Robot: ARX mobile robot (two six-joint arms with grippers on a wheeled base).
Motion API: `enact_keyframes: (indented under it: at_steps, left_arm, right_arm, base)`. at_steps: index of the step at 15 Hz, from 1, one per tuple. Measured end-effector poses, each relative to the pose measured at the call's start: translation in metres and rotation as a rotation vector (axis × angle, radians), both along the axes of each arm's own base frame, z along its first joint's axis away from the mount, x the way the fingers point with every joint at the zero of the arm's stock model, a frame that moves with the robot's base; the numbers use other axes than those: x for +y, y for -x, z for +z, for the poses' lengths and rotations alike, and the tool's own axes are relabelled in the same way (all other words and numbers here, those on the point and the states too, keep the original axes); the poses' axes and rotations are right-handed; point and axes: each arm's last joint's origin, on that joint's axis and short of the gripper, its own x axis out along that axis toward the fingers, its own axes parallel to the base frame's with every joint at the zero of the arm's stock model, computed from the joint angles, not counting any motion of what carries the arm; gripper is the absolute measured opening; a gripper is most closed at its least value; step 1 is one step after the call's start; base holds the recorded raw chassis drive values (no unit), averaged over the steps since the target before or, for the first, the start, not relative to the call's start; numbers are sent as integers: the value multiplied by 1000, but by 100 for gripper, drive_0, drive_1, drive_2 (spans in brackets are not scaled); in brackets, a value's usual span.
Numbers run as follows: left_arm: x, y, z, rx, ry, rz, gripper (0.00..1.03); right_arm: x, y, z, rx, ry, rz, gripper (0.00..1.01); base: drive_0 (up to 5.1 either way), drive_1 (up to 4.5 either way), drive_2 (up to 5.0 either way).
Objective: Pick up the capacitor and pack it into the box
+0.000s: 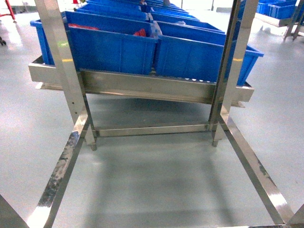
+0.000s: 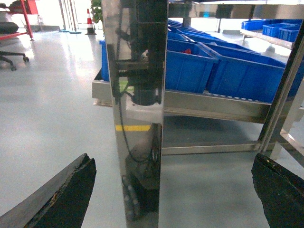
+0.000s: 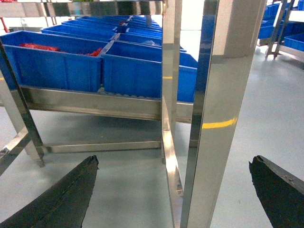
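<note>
My left gripper's fingers [image 2: 57, 199] cropped at the frame's bottom, steel post [image 2: 137, 114] ahead hiding crates [image 2: 190, 71] behind it, red contents [image 3: 38, 46] indistinct.

Ahead of me a rack [image 1: 142, 88] carries crates [image 1: 114, 45] side by side, in rows running back. Its posts [image 1: 59, 57] rise left and right before the crates, with floor rails [image 1: 59, 173] running toward me. My left fingers [image 2: 61, 197] flank one post; my right fingers [image 3: 61, 197] flank another.
</note>
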Motion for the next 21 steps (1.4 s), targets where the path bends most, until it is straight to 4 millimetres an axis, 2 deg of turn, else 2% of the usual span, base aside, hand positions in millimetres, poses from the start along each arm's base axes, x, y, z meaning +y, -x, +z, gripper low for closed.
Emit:
enact_keyframes:
  at_steps: [21]
  left_arm:
    - [0, 0, 0, 1, 0, 0, 98]
  right_arm:
    - [0, 0, 0, 2, 0, 0, 98]
  base:
    - [0, 0, 0]
